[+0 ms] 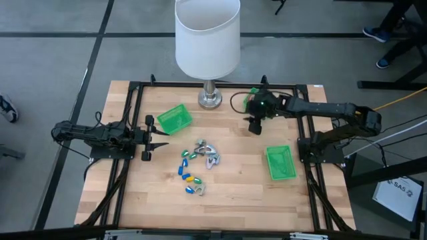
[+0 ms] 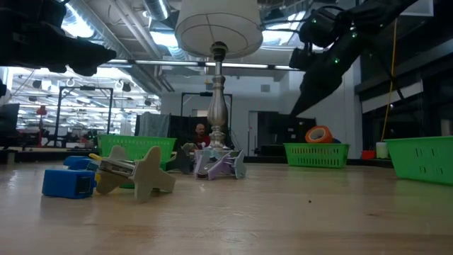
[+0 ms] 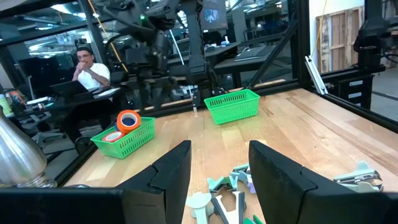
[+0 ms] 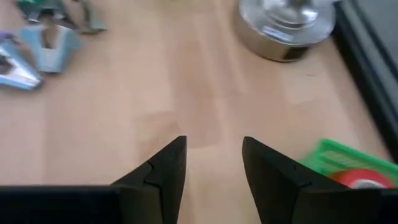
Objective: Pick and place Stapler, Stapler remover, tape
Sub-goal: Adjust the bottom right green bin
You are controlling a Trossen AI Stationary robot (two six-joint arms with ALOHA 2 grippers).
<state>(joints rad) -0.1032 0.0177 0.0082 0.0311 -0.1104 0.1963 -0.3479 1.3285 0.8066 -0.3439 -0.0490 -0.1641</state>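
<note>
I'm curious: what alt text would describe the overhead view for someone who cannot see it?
Two dark robot arms reach over a wooden table toward a scatter of small office pieces at its centre. Three green bins sit around them, and a white-shaded lamp stands at the far edge.

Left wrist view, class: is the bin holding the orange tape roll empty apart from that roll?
No: a second, red roll lies in the bin beside the orange roll.
</note>
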